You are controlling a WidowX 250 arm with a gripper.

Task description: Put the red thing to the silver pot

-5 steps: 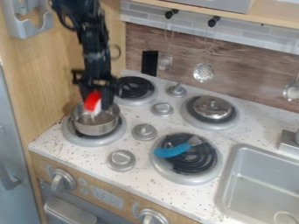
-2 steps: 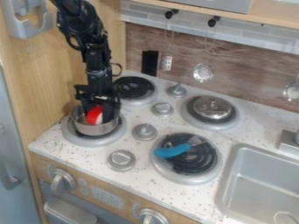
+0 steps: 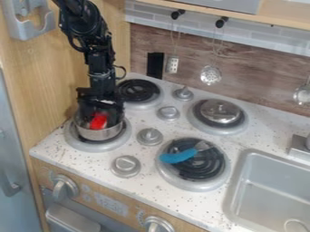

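Here's the red thing (image 3: 99, 120), down inside the silver pot (image 3: 99, 134), right at my gripper (image 3: 101, 115)! This looks like the release step. How far open I am, or whether I have hold of it, I can't tell. Next: make sure it's free, then rise straight up.

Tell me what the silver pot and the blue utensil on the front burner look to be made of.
Silver pot: apparently metal, smooth and fairly shiny, given its grey wall with bright highlights.
Blue utensil: the handle is likely plastic or silicone, judging by its solid, even blue.
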